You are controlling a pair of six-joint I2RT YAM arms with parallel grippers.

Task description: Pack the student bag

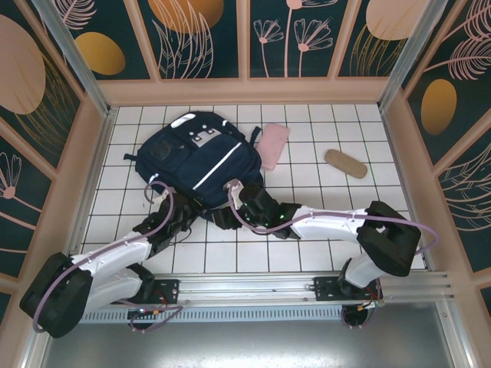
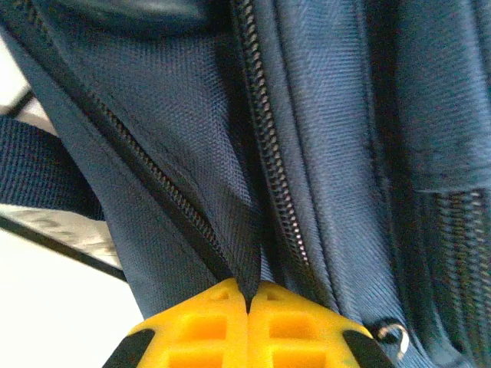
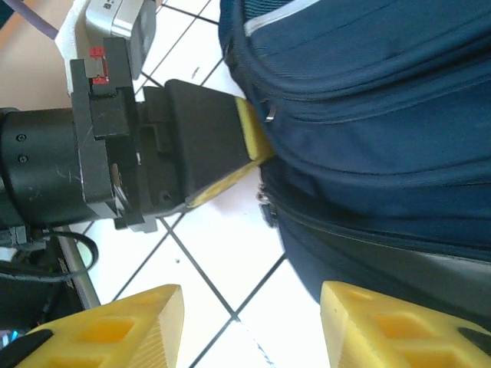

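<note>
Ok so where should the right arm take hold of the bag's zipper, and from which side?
Probably the metal zipper pull hanging at the edge of the student bag, beside where the left fingers pinch the fabric. It dangles free over the table, so bring the open right fingers in from the table side, one on each face.

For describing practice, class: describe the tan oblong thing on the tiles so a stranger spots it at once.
Find the big navy backpack on the white tiled table. Go right, past the flat pink item beside it. The tan thing lies alone on the tiles, slim and round-ended, the only brown object.
</note>
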